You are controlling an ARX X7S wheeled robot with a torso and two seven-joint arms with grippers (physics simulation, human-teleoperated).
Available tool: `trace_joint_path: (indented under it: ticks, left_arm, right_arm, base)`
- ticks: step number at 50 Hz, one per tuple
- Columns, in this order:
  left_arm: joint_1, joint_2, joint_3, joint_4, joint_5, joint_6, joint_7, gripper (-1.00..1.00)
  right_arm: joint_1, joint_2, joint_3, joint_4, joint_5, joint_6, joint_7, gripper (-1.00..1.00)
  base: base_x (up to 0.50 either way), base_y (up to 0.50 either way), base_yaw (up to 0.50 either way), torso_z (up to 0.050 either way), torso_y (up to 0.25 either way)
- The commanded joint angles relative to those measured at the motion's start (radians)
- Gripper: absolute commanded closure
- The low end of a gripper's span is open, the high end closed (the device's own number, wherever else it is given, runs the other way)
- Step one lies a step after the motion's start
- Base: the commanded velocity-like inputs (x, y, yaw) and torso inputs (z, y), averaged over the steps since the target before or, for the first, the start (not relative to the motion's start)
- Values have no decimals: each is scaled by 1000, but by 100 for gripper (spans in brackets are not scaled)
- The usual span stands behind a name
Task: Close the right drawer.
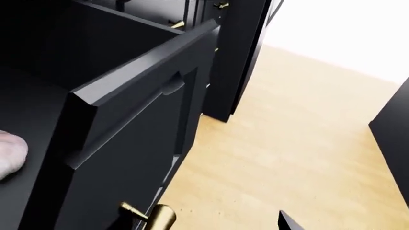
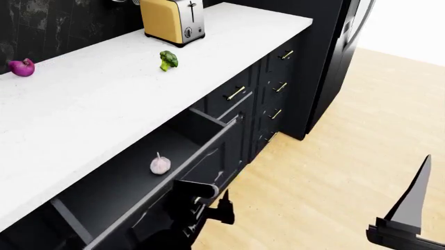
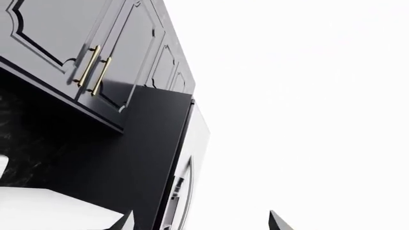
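Observation:
The right drawer point(image 2: 118, 200) stands pulled far out from under the white counter, its dark grey inside showing. In the left wrist view its glossy black front point(image 1: 137, 143) fills the near side, with the brass bar handle point(image 1: 151, 216) low on it. My left gripper point(image 2: 208, 204) is open right at the outer face of the drawer front, beside the handle. Both of its fingertips point(image 1: 286, 222) show in the left wrist view. My right gripper point(image 2: 409, 211) hangs open over the floor, far from the drawer, fingers point(image 3: 276, 221) pointing up with nothing between them.
A garlic bulb point(image 2: 160, 165) lies inside the drawer. On the counter point(image 2: 104, 104) are a toaster point(image 2: 172, 21), broccoli point(image 2: 168, 60) and a purple vegetable point(image 2: 21, 67). Narrow stacked drawers point(image 2: 278, 88) and a tall fridge point(image 2: 341, 52) stand to the right. Wooden floor point(image 2: 334, 166) lies alongside.

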Motion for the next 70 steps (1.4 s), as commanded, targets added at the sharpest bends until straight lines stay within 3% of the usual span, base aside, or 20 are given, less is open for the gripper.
trace_joint_path:
  ticks: [1,8,15,28,37,43,50,63,70]
  left_arm:
    - [-5,-36,-31,-8,-29,-27,-56,-100]
    - [-18,-62,-51,10,-40,-23,-71,-100]
    - [-52,-28,-98,-138,-68,15,10,-100]
    - [-49,-98,-110,-59,-77,-13,-79,-100]
    - [-64,-104,-107,-95,-92,-55,-52,-100]
    - [-89,-32,-108,-277,-90,-42,67,-100]
    - [-154,127,-136,-692,-92,19,254,-100]
    - [-161,114,-141,-709,-75,15,159,-100]
    - [-164,97,-146,-718,-32,36,37,-100]
  right_arm:
    - [-21,-3,15,0,-5,-2,0,-100]
    - [-4,7,10,0,11,-1,0,-100]
    - [54,10,-32,0,28,8,0,-100]
    - [150,3,-117,0,38,24,1,-100]
    - [154,4,-121,0,38,26,1,-100]
    - [190,7,-143,0,52,33,1,-100]
    - [214,8,-165,0,56,37,1,-100]
    - [192,9,-147,0,54,36,1,-100]
    - [194,15,-146,0,59,33,1,-100]
  base:
    - [0,0,0,0,0]
    - [0,0,0,0,0]
    - [0,0,0,0,0]
    - [0,0,0,0,0]
    - [0,0,0,0,0]
    - [0,0,0,0,0]
    - [0,0,0,0,0]
    - [0,0,0,0,0]
    - [0,0,0,0,0]
